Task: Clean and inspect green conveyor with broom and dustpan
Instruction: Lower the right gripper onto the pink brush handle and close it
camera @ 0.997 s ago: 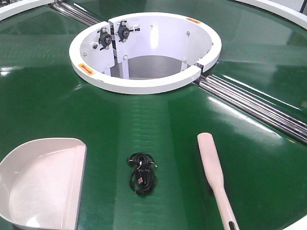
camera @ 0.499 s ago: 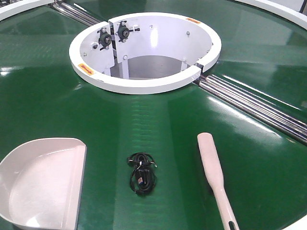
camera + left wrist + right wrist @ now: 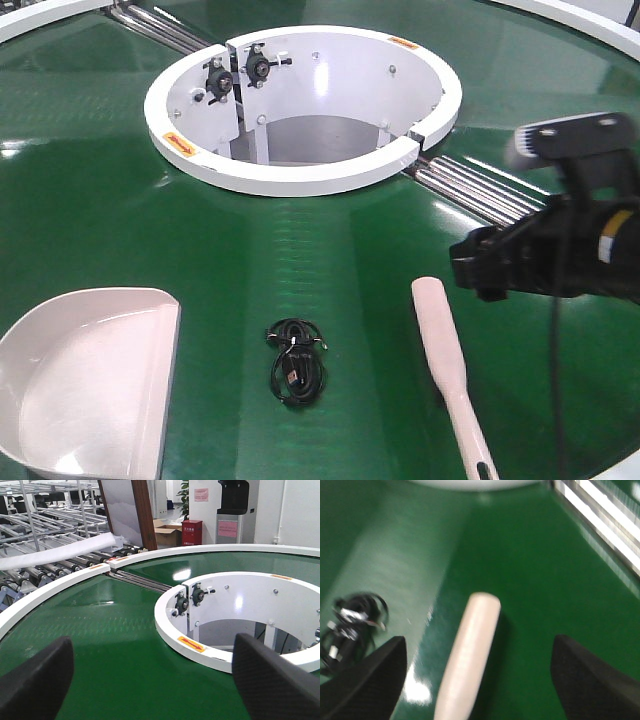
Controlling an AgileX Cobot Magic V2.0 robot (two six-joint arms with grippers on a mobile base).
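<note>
Green conveyor (image 3: 100,200) bears cable (image 3: 296,365) between dustpan (image 3: 90,390), broom (image 3: 440,340).

Glossy green conveyor (image 3: 100,200), beige dustpan (image 3: 90,390) lying left, broom (image 3: 440,340) flat at right

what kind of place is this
Probably a factory or logistics hall: a big green conveyor ring, metal roller racks behind it, and cardboard boxes by the far wall.
</note>
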